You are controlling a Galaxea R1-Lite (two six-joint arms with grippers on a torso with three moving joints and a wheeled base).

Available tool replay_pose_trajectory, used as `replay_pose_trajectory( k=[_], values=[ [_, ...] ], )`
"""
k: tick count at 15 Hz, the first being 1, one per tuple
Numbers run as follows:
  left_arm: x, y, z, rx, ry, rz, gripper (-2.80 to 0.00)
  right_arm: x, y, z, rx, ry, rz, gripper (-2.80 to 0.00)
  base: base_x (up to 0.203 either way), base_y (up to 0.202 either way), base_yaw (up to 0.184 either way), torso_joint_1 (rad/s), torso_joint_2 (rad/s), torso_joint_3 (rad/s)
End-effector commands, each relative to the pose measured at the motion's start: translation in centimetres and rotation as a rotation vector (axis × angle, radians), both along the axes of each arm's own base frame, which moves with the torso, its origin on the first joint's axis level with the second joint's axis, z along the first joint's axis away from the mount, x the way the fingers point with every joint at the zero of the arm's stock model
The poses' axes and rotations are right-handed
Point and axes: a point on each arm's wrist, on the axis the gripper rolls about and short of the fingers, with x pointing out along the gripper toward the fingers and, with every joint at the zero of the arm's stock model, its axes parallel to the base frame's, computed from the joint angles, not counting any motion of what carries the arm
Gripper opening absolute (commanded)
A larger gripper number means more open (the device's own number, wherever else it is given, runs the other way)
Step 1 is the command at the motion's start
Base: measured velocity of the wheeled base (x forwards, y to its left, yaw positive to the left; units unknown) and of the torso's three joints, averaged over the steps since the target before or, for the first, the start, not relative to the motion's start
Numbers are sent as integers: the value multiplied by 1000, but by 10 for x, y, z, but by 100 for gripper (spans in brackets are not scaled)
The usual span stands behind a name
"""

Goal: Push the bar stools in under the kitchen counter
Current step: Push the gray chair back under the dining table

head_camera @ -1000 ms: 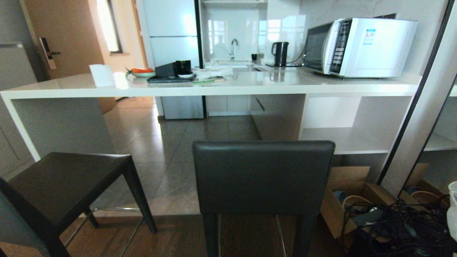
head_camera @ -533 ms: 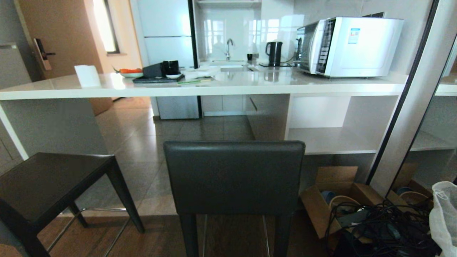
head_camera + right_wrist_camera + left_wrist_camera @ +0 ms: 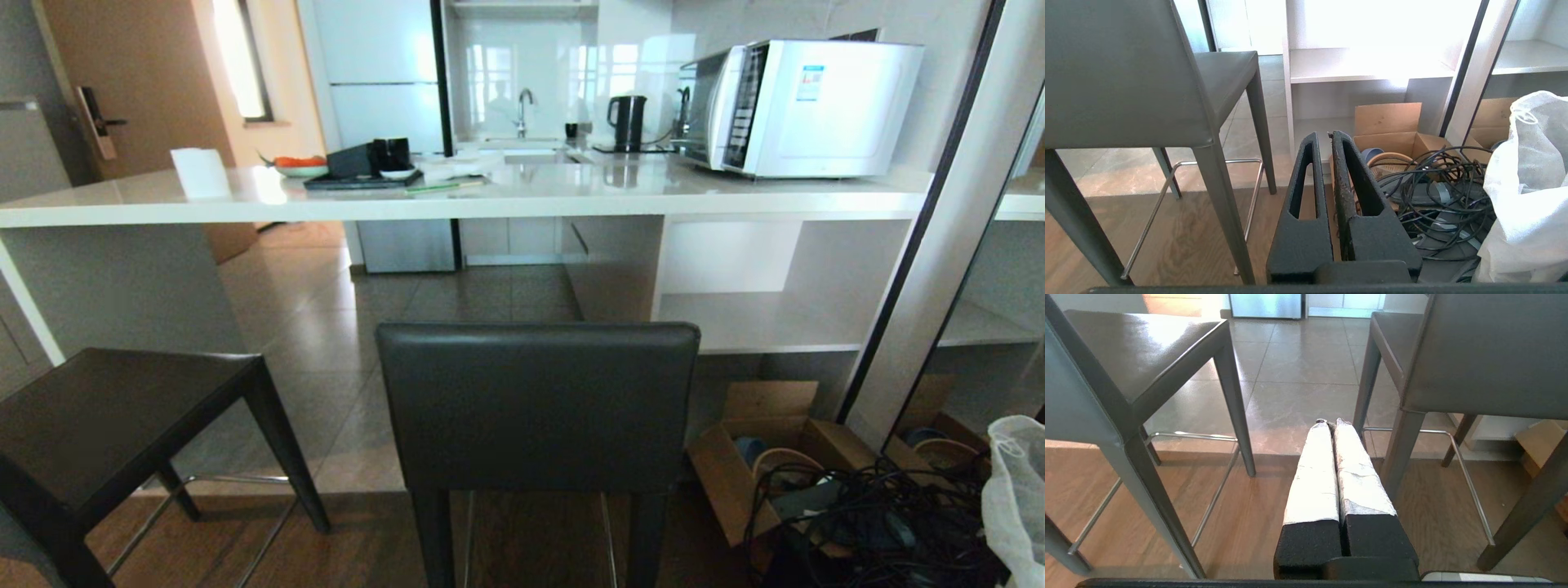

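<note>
One white desk (image 3: 522,200) spans the kitchen. Two bar stools stand short of it on the near side, neither pushed under: the middle stool (image 3: 537,404) squarely facing the desk, the left stool (image 3: 122,416) beside it, angled. One microwave (image 3: 804,106) and one kettle (image 3: 627,122) sit on the desk. Left hand (image 3: 1331,426) and right hand (image 3: 1323,139) hang low, both pressed together, empty. Nothing has shifted in the last half second.
</note>
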Motion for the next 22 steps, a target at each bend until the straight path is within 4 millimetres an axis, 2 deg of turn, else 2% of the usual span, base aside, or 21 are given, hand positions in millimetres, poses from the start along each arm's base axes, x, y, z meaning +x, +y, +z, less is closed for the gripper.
replay_pose_trajectory(
  k=[1,2,3,5,6,8,10,11,14,17,20,22],
  values=[
    [0,0,0,10,0,-11,-280,0,0,-2,-13,5,2,-280,0,0,0,0,0,0],
    [0,0,0,58,-3,-25,-280,0,1,0,-48,-2,21,-280,0,0,0,0,0,0],
    [-1,-2,3,110,-21,-78,-280,-2,1,10,-57,-25,53,-280,0,0,0,0,0,0],
    [-3,-4,32,107,-74,-159,-280,1,2,41,-51,-20,101,-280,0,0,0,0,0,0],
    [3,-4,49,85,-59,-176,-280,11,3,60,-28,16,114,-280,0,0,0,0,0,0],
    [34,-4,84,36,9,-192,-280,46,3,90,20,113,128,-280,0,0,0,0,0,0],
    [88,-4,105,3,68,-203,-280,93,3,104,47,205,142,-280,0,0,0,0,0,0],
    [116,-4,108,-9,94,-206,-280,117,4,107,55,240,155,-280,0,0,0,0,0,0],
    [197,-4,101,-29,104,-210,-280,184,11,103,58,266,197,-280,0,0,0,0,0,0],
    [256,-9,79,-32,48,-236,-280,236,26,86,51,266,244,-280,0,0,0,0,0,0],
    [286,-28,49,-13,-6,-294,-280,273,44,61,38,267,277,-280,0,0,0,0,0,0],
    [291,-54,21,6,28,-317,-280,289,54,41,30,245,257,-280,0,0,0,0,0,0]
  ],
)
